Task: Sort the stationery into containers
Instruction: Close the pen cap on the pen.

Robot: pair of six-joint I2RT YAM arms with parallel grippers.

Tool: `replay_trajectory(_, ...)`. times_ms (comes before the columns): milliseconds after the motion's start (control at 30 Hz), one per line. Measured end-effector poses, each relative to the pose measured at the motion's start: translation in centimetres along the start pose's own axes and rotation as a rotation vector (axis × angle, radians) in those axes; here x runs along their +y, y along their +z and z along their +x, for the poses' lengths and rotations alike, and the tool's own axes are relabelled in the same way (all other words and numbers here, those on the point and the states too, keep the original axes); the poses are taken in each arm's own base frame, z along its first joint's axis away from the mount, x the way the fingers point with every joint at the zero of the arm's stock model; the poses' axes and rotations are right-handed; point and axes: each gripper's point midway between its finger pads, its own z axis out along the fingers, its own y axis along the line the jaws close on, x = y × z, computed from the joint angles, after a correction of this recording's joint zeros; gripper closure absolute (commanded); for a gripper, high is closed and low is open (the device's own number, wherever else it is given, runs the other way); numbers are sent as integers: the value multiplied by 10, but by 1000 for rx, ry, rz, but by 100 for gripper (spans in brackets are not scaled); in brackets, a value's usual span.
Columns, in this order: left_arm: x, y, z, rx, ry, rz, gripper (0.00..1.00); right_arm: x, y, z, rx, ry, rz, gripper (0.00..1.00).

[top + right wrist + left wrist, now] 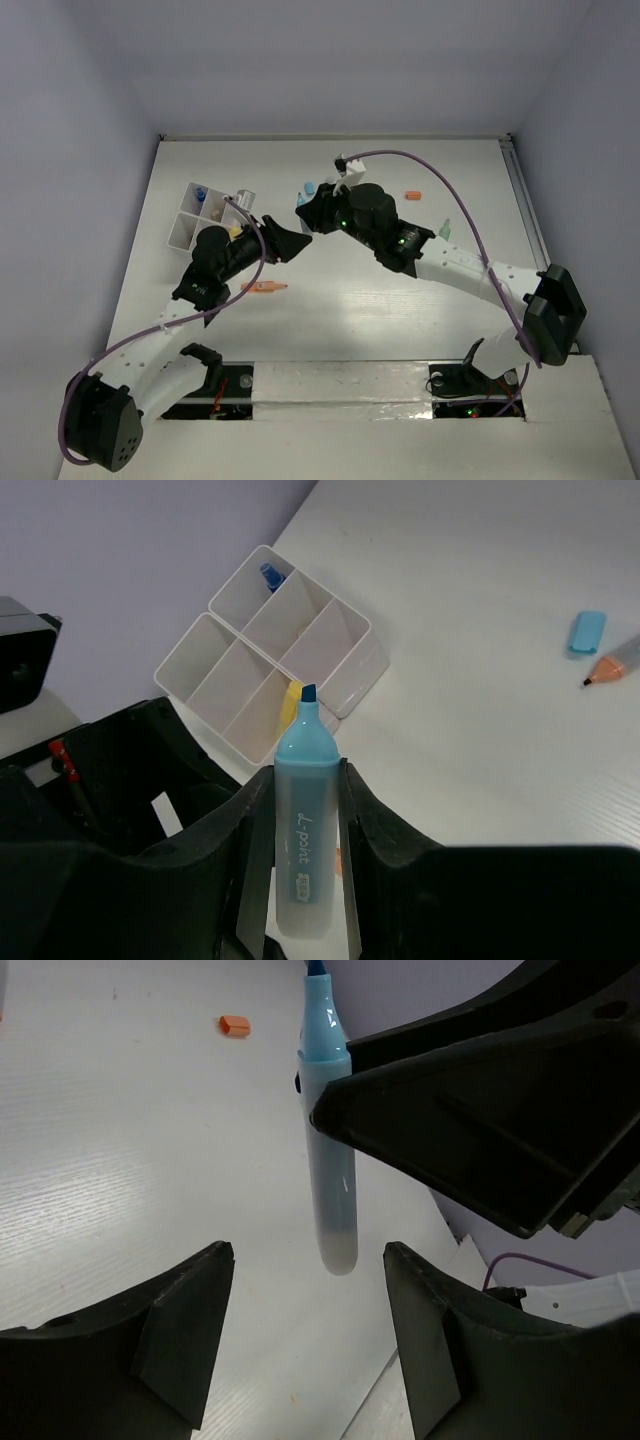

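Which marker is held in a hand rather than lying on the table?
The light-blue highlighter, uncapped, clamped in the right hand; the orange marker lies flat on the table.

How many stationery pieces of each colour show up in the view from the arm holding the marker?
Blue: 3 (held marker, loose cap, blue piece in the white box)
Yellow: 1 (yellow piece in the same box)
Orange: 1 (pen tip at the edge)
Total: 5
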Motion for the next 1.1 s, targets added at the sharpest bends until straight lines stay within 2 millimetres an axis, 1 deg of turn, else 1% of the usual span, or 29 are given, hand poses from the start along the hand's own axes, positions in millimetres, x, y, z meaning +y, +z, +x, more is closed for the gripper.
replay_trajectory(167, 6, 8, 5, 9, -11, -17, 50, 8, -1, 4, 6, 0, -19, 92)
replay_trajectory(233, 6, 10, 6, 8, -10, -19, 55, 11, -1, 7, 12, -2, -24, 92)
replay_trajectory(333, 4, 12, 6, 0, -4, -19, 56, 14, 1, 13, 26, -5, -30, 92)
replay_trajectory(400, 4, 13, 5, -7, -2, -22, 61, 16, 2, 18, 36, -7, -35, 92)
replay_trajectory(433, 4, 13, 5, -9, 1, -25, 65, 16, 3, 20, 41, -9, -35, 92)
replay_trajectory(500, 4, 14, 6, -12, 6, -32, 70, 17, 4, 24, 49, -10, -35, 92)
replay_trajectory(533, 4, 14, 6, -17, 9, -37, 80, 17, 4, 25, 51, -11, -34, 92)
replay_trajectory(600, 4, 15, 6, -19, 15, -42, 95, 16, 5, 27, 54, -13, -33, 92)
replay_trajectory(633, 6, 15, 6, -21, 14, -60, 100, 16, 5, 27, 54, -12, -33, 92)
replay_trajectory(700, 8, 16, 6, -26, 22, -76, 100, 15, 5, 27, 53, -13, -28, 92)
replay_trajectory(733, 8, 16, 6, -29, 24, -82, 100, 15, 5, 27, 53, -13, -26, 90)
replay_trajectory(767, 9, 16, 5, -33, 27, -87, 100, 15, 5, 27, 53, -13, -26, 79)
replay_trajectory(833, 10, 13, 5, -39, 34, -102, 100, 15, 5, 27, 54, -13, -26, 66)
replay_trajectory(867, 10, 12, 4, -41, 39, -109, 100, 16, 5, 27, 54, -13, -28, 56)
replay_trajectory(900, 10, 10, 4, -41, 46, -118, 100, 16, 5, 27, 57, -14, -29, 52)
replay_trajectory(967, 12, 6, 1, -46, 62, -145, 100, 17, 4, 29, 73, -23, -31, 45)
replay_trajectory(1033, 12, 2, -3, -44, 76, -169, 100, 20, 2, 29, 84, -30, -46, 45)
replay_trajectory(1100, 9, -1, -6, -35, 93, -184, 100, 18, 0, 22, 84, -31, -58, 45)
